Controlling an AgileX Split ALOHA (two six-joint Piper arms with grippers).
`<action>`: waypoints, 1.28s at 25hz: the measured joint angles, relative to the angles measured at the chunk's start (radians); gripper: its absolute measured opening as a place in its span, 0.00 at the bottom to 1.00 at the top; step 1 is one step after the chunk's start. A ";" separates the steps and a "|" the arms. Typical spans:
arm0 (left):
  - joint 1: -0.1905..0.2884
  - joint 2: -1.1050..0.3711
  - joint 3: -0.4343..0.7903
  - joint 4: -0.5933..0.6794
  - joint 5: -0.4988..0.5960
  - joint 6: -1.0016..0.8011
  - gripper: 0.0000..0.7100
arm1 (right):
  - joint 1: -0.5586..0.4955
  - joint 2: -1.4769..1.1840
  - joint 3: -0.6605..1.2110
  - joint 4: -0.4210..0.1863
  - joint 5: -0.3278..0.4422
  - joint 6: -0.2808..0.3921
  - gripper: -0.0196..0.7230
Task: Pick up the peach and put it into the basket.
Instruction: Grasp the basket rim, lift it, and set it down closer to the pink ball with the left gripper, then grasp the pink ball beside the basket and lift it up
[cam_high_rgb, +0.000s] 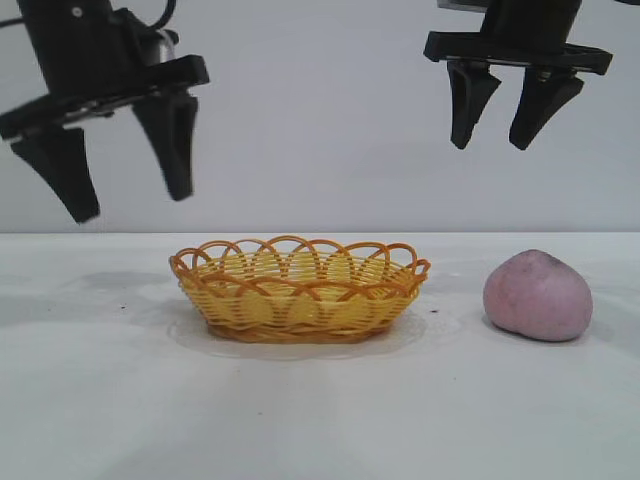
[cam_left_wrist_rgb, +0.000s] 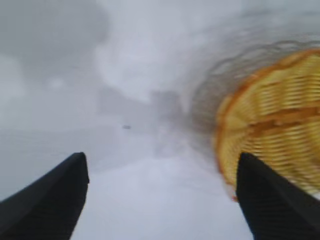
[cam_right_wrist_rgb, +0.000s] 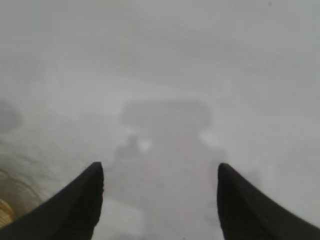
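Observation:
The pinkish-purple peach (cam_high_rgb: 538, 296) lies on the white table at the right of the exterior view. The yellow-orange woven basket (cam_high_rgb: 300, 288) stands in the middle, with nothing in it. High above the table, left of the basket, my left gripper (cam_high_rgb: 135, 205) hangs open and holds nothing. In the left wrist view the basket (cam_left_wrist_rgb: 275, 120) shows beside one of its black fingers (cam_left_wrist_rgb: 272, 200). My right gripper (cam_high_rgb: 489, 144) hangs open above the gap between basket and peach, a little left of the peach. The right wrist view shows only bare table between its fingers (cam_right_wrist_rgb: 75, 205).
The white table (cam_high_rgb: 320, 400) runs flat to a pale back wall. The right gripper's shadow (cam_right_wrist_rgb: 165, 130) falls on the tabletop beneath it.

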 joint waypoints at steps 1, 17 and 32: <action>0.018 0.000 0.000 0.000 0.013 -0.002 0.80 | 0.000 0.000 0.000 0.000 0.000 0.000 0.59; 0.265 0.002 0.000 0.063 0.120 0.032 0.80 | 0.000 0.000 0.000 0.000 0.002 0.000 0.59; 0.265 -0.239 0.146 0.039 0.150 0.038 0.80 | 0.000 0.000 0.000 -0.005 0.003 0.000 0.59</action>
